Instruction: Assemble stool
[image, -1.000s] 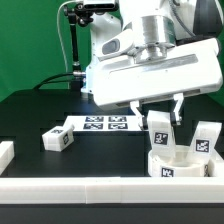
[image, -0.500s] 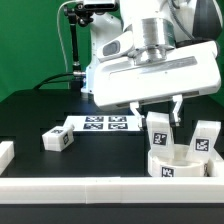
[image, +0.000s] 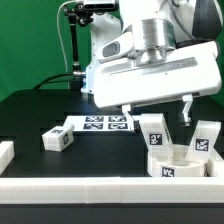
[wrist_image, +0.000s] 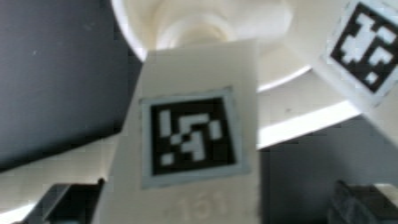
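Only in exterior view: loose leg (image: 57, 141).

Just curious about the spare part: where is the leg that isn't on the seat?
The loose leg lies on the black table at the exterior view's left, beside the marker board.

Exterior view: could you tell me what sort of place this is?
Probably a robotics lab bench: a plain green backdrop screen, a black table top, and the flat white marker board printed with tags.
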